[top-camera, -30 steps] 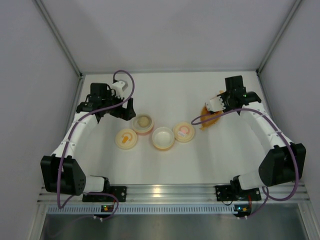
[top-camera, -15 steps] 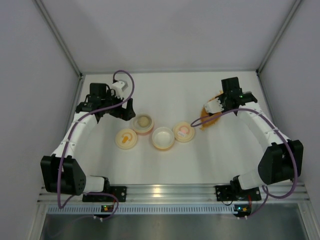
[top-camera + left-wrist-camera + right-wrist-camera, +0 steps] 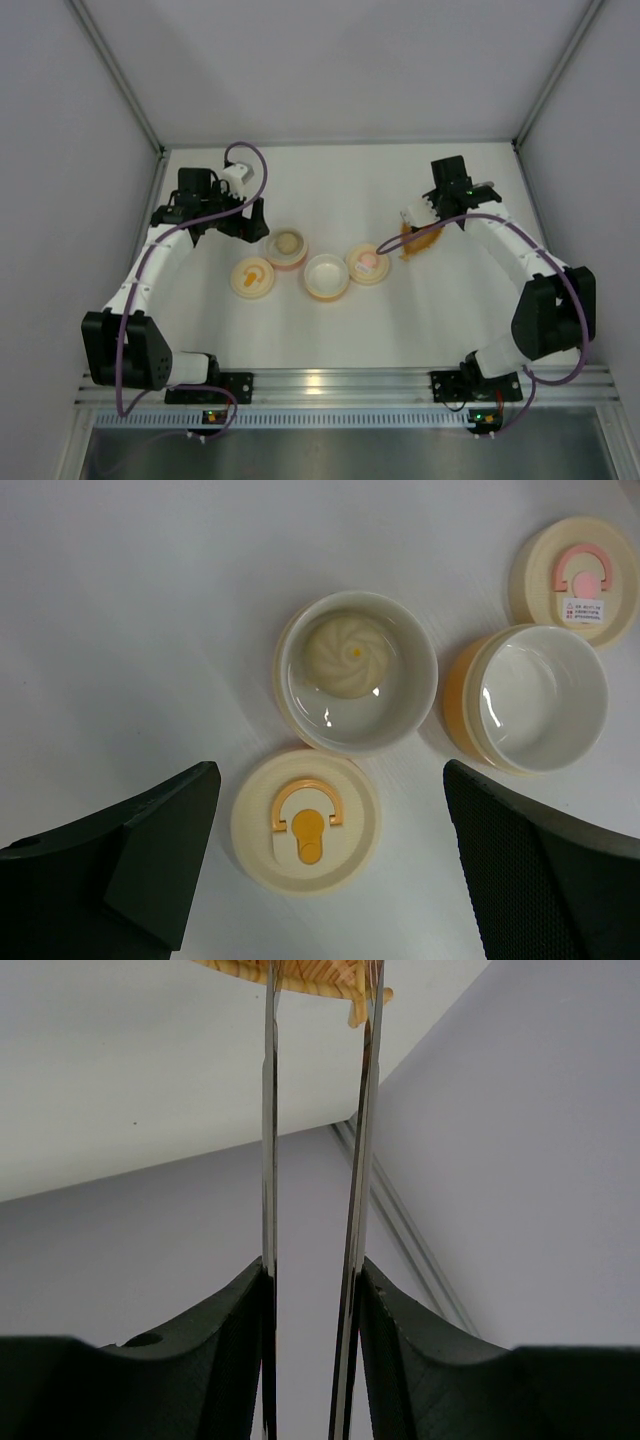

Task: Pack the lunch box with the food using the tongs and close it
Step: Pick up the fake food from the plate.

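Overhead, on the white table (image 3: 340, 190), four round pieces in a loose row. From the left: a lid with an orange handle (image 3: 253, 278), an open bowl (image 3: 287, 247) with the pale beige ball (image 3: 288, 243) inside, an empty bowl (image 3: 327, 276), a lid with a pink handle (image 3: 367, 263). Just beside the ball's bowl, on its far left, the left gripper (image 3: 250, 222), spread wide, holding nothing. Off to the right, the right gripper (image 3: 415, 218) above the orange leaf dish (image 3: 425, 240), its jaws hard to read from here.

From the left wrist: fingers (image 3: 150, 850) far apart, framing the orange-handled lid. Beyond it the bowl with the ball, to the right the empty bowl, farthest right the pink-handled lid.

From the right wrist: tongs (image 3: 270, 1160) pinched between both pads (image 3: 220, 1350), the two slim silver arms nearly parallel, tips up at the leaf dish at the top edge.
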`<action>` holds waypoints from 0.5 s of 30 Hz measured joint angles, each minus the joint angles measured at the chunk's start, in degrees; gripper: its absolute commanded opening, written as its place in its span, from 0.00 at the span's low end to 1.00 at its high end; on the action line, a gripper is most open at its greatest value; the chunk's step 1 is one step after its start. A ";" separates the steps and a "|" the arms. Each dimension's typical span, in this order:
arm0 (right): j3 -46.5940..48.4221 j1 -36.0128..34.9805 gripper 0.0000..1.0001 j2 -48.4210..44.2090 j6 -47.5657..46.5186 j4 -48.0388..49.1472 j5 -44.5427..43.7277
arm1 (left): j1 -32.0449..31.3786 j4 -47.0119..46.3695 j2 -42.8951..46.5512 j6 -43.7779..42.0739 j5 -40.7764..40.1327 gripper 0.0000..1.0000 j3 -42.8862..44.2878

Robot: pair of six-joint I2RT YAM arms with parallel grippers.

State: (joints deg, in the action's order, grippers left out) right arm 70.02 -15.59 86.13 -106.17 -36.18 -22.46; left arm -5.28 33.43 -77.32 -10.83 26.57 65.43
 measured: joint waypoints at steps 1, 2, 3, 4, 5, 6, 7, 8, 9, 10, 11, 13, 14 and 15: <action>0.00 0.00 0.38 0.02 -0.15 0.00 -0.17 | 0.00 0.00 0.00 -0.02 0.02 0.98 -0.11; 0.00 0.00 0.38 0.04 -0.24 0.00 -0.22 | 0.02 0.00 0.00 -0.02 0.07 0.98 -0.20; 0.00 0.00 0.38 0.04 -0.28 -0.02 -0.26 | 0.02 0.00 0.00 -0.02 0.11 0.98 -0.22; 0.00 0.00 0.38 0.04 -0.31 -0.02 -0.28 | 0.04 -0.02 0.00 -0.04 0.20 0.98 -0.28; 0.00 0.00 0.38 0.04 -0.33 -0.04 -0.33 | 0.07 0.00 0.00 -0.04 0.22 0.98 -0.31; 0.00 0.00 0.38 0.04 -0.33 -0.09 -0.35 | 0.07 -0.02 0.00 -0.04 0.22 0.98 -0.35; 0.00 0.00 0.38 0.04 -0.33 -0.13 -0.37 | 0.09 -0.02 0.00 -0.04 0.22 0.98 -0.39; 0.00 0.00 0.38 0.04 -0.33 -0.20 -0.39 | 0.11 0.00 0.00 -0.04 0.28 0.98 -0.42; 0.00 0.00 0.38 0.04 -0.33 -0.22 -0.39 | 0.13 -0.02 0.00 -0.04 0.39 0.98 -0.46; 0.00 -0.02 0.38 0.04 -0.33 -0.24 -0.39 | 0.17 -0.02 0.00 -0.04 0.48 0.98 -0.48; 0.00 0.00 0.38 0.04 -0.33 -0.24 -0.42 | 0.20 -0.02 0.00 -0.04 0.61 0.98 -0.50; 0.00 0.00 0.38 0.04 -0.33 -0.28 -0.42 | 0.24 -0.02 0.00 -0.04 0.66 0.98 -0.52; 0.00 0.00 0.38 0.04 -0.33 -0.28 -0.44 | 0.26 -0.02 0.00 -0.04 0.70 0.98 -0.52; 0.00 -0.02 0.38 0.04 -0.33 -0.28 -0.42 | 0.26 -0.02 0.00 -0.04 0.79 0.98 -0.52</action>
State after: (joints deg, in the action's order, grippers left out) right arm 70.02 -15.62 86.17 -106.50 -36.47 -22.87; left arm -5.02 33.41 -77.32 -10.87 27.35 64.90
